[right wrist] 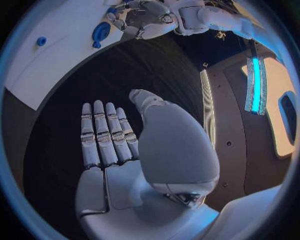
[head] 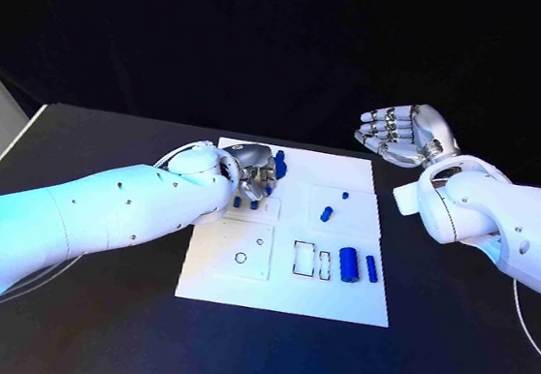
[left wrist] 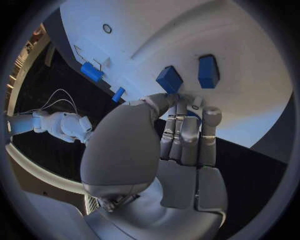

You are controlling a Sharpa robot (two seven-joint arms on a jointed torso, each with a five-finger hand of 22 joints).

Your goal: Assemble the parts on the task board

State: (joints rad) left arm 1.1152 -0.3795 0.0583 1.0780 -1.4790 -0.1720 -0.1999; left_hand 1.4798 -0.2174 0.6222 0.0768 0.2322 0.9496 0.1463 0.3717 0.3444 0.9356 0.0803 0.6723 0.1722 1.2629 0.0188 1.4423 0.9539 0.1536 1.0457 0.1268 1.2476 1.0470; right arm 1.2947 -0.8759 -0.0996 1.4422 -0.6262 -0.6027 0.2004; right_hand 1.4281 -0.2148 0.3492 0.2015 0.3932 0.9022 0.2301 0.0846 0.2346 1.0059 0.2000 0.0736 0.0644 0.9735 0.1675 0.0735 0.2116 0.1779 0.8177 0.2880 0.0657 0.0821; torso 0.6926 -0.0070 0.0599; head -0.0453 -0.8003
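Left hand [head: 254, 170]: fingers curled down on the task board [head: 284, 288], upper centre; whether it grips anything is unclear.
Right hand [head: 405, 132]: released, fingers apart, upper right.

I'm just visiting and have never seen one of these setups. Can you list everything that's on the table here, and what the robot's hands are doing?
Table: one, black, under everything.
Task board: one, white plate, middle of the table.
Blue parts: several on the board. A thick cylinder and a thinner bar lie side by side at the board's right; two small pieces lie above them; more sit by the left hand's fingers, exact count unclear.
Left hand: one, silver, over the board's far left corner, fingertips down among the blue parts there; whether it grips one I cannot tell.
Right hand: one, silver, raised beyond the board's far right corner, fingers apart, holding nothing.
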